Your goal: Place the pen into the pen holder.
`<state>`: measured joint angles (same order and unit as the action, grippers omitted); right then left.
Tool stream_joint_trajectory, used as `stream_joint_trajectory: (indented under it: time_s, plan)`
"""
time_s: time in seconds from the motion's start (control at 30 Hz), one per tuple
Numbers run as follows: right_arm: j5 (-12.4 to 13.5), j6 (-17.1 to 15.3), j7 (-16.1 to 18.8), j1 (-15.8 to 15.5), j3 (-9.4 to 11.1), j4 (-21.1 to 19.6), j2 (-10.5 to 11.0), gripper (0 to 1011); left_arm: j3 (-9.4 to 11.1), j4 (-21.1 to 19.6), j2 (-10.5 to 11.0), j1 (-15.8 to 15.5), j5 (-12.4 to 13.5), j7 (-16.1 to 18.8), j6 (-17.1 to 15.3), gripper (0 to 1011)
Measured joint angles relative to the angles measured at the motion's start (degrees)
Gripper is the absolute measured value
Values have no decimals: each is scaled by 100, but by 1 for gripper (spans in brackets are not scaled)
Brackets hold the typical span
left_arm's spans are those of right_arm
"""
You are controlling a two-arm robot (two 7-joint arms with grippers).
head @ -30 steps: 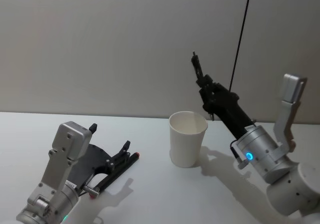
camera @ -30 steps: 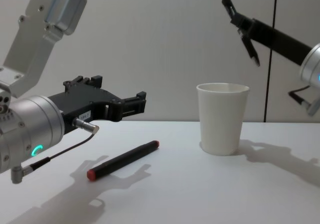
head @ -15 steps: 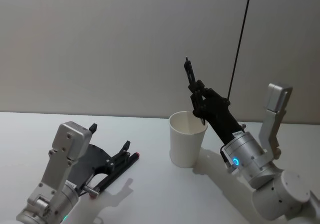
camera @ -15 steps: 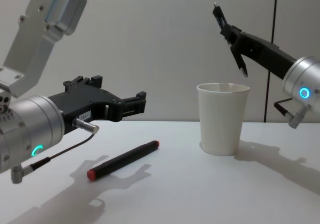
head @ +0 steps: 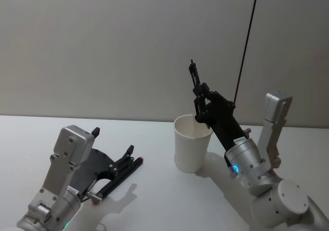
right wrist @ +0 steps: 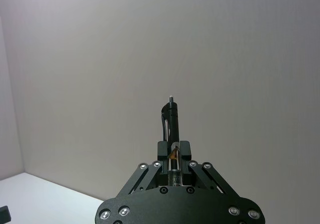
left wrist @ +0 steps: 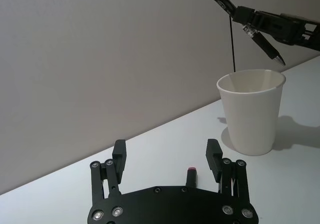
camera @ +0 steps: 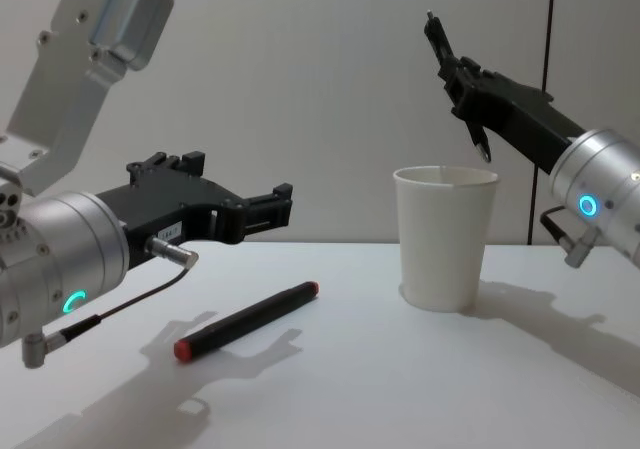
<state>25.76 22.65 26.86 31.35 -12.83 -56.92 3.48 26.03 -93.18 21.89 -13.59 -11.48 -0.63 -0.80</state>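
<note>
Right end effector [camera: 465,77]: is hanging raised above the desk, its fingers pressing tight together on the barrel of a black pen [camera: 437,34], gripping it near mid-length.
Grip, from the right wrist: the barrel is sitting pinched between the two fingers, with the clip end sticking out beyond them.
Pen attitude: is tilting, the clip end pointing up and away from the right end effector, the writing tip pointing down below the fingers.
Pen tip: is hovering just over the rim of the pen holder [camera: 445,239], at the side of the opening nearest the right end effector. It is not inside the cup.
Pen holder: is standing upright on the desk, below and slightly ahead of the right end effector. It is a plain white paper cup, mouth up, apart from both end effectors.
Left end effector [left wrist: 166,151]: is hovering low over the desk with its fingers spread wide, holding nothing. It is well apart from the right end effector, on the other side of the pen holder.
Second pen [camera: 245,319]: is lying flat on the desk beneath the left end effector, not touching it. It has a black barrel with red at both ends. From the left wrist, one red end is showing between the spread fingers.
Desk [camera: 400,369]: white, carrying the pen holder and the second pen, and catching both arms' shadows.
</note>
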Motion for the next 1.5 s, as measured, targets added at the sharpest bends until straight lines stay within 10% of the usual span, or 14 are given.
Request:
stream_joint_trajectory:
  time_s: [0.9,1.5]
  plan:
    - [-397,193,-166,-29,-51,171,-64,139,0,0,0,0,1,0,0,1003]
    - [-458,174,-214,-55,-46,162,-73,707,0,0,0,0,0,0,0,1003]
